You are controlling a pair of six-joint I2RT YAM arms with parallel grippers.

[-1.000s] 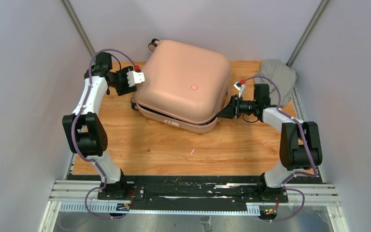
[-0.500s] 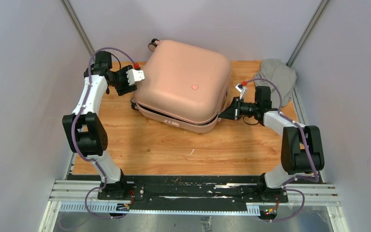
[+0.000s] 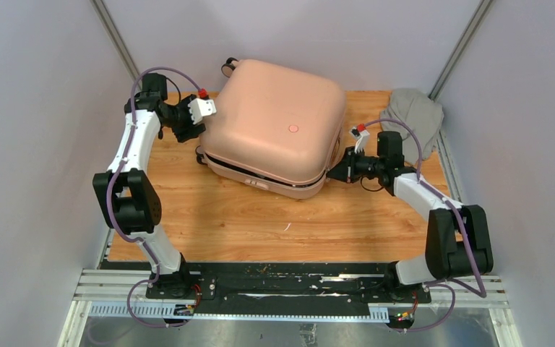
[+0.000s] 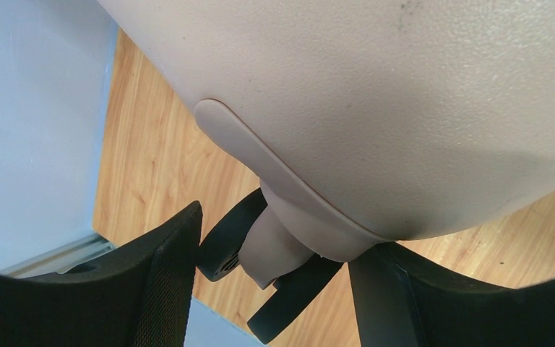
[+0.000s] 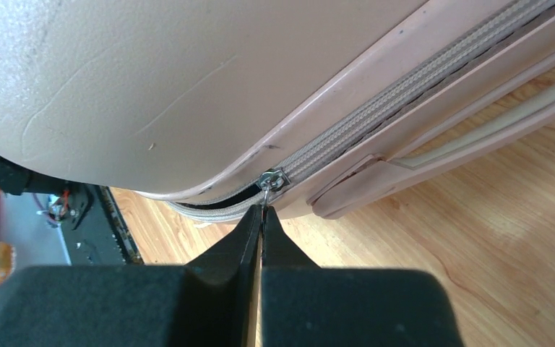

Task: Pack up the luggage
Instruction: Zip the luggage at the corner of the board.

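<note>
The pale pink luggage [image 3: 274, 123] lies flat on the wooden table [image 3: 260, 217] with its lid down. My right gripper [image 3: 330, 174] is at its front right corner. In the right wrist view this gripper [image 5: 262, 210] is shut on the small metal zipper pull [image 5: 272, 181], with a dark gap in the unzipped seam just left of it. My left gripper [image 3: 199, 130] is at the left corner of the luggage [image 4: 405, 108]. Here the gripper [image 4: 274, 238] is partly open around a black caster wheel [image 4: 227, 242], a finger touching each side.
A grey cloth bundle [image 3: 413, 112] lies at the back right corner of the table, behind my right arm. Another caster [image 3: 229, 66] sticks out past the table's back edge. Pale walls close in on both sides. Bare wood lies in front of the luggage.
My right gripper has shut on the zipper pull and shifted slightly toward the front corner, its elbow swinging nearer. The left gripper has hardly moved.
</note>
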